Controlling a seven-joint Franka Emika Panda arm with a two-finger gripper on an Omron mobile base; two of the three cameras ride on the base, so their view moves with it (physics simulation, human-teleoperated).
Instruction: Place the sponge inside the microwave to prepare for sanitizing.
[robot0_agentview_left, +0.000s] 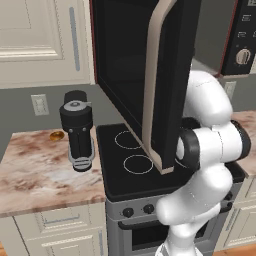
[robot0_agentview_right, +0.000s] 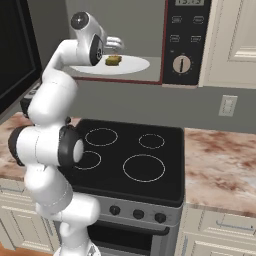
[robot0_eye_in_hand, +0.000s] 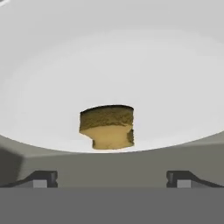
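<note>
Sponge (robot0_eye_in_hand: 107, 127) lies free on the white turntable plate (robot0_eye_in_hand: 175, 65) inside the microwave (robot0_agentview_right: 187, 45), near the plate's 6 o'clock rim in my hand view, with the pincer (robot0_eye_in_hand: 112, 179) spread wide and holding nothing, tips either side and clear of it. I judge the placing step done. Next I'd draw the arm straight out of the cavity without brushing the open door (robot0_agentview_left: 150, 75).

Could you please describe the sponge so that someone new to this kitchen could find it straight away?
Look above the black stovetop to the open microwave. Inside lies a round white plate, and the sponge rests on it, just ahead of the open gripper. It is the small dull-yellow block with a darker olive top, the only coloured thing on the plate.
</note>
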